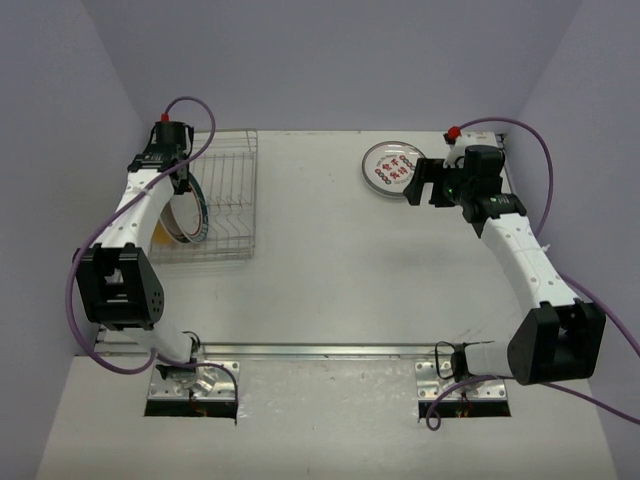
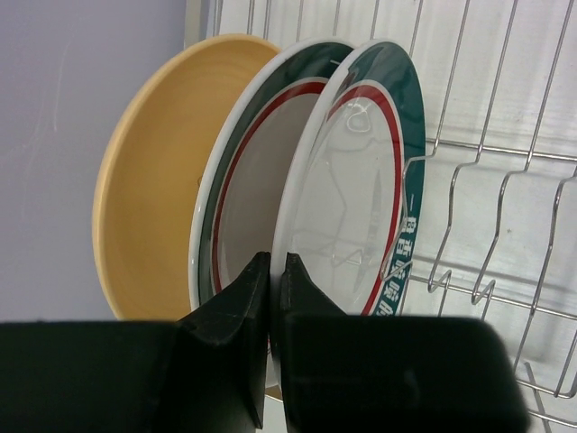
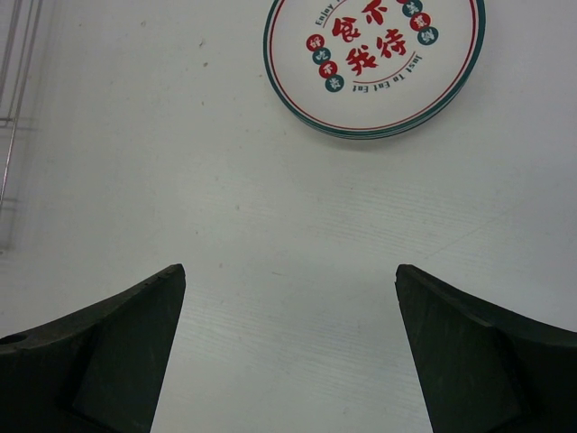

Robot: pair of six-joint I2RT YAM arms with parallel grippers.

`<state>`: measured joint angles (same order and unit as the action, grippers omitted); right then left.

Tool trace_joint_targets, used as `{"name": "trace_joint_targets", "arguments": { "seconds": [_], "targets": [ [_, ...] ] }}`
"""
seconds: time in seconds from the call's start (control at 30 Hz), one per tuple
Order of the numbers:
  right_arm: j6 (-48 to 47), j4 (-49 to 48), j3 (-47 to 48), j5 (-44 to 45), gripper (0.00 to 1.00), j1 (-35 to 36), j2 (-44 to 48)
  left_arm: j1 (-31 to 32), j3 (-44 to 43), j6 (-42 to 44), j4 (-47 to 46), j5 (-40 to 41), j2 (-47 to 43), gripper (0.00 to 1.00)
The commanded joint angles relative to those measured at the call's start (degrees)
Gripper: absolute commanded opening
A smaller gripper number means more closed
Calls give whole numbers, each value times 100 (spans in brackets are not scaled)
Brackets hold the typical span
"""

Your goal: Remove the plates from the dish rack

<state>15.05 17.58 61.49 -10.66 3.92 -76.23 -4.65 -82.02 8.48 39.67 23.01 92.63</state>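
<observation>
Three plates upright in the rack (image 1: 228, 170), one flat plate (image 3: 374, 59) on the table (image 3: 270, 207).
The near plate (image 2: 347, 198) stands just beside the middle plate (image 2: 252, 180), with the orange plate (image 2: 153, 180) behind. The left fingers (image 2: 257, 280) look pinched onto the near plate's rim. So thin a hold may slip, or a slanted lift could knock the middle plate or snag a wire. The right fingers (image 3: 126, 343) hang spread wide and hold nothing.

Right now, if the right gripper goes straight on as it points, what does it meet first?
Probably the bare table ahead of the right gripper; the red-lettered plate lies off its line. Depth is unclear.
</observation>
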Motion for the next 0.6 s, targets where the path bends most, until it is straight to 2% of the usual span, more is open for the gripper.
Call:
{"name": "trace_joint_targets", "arguments": {
  "seconds": [0.0, 0.37, 0.57],
  "targets": [
    [63, -238, -6, -85, 99, 21, 178, -18, -136, -13, -276, 92, -427, 0],
    [147, -249, 25, -213, 99, 30, 101, 141, -729, 566, -365, 428, -1067, 0],
    [240, -300, 60, -435, 99, 38, 102, 686, -779, 1307, -821, 766, -1527, 0]
  ]
}}
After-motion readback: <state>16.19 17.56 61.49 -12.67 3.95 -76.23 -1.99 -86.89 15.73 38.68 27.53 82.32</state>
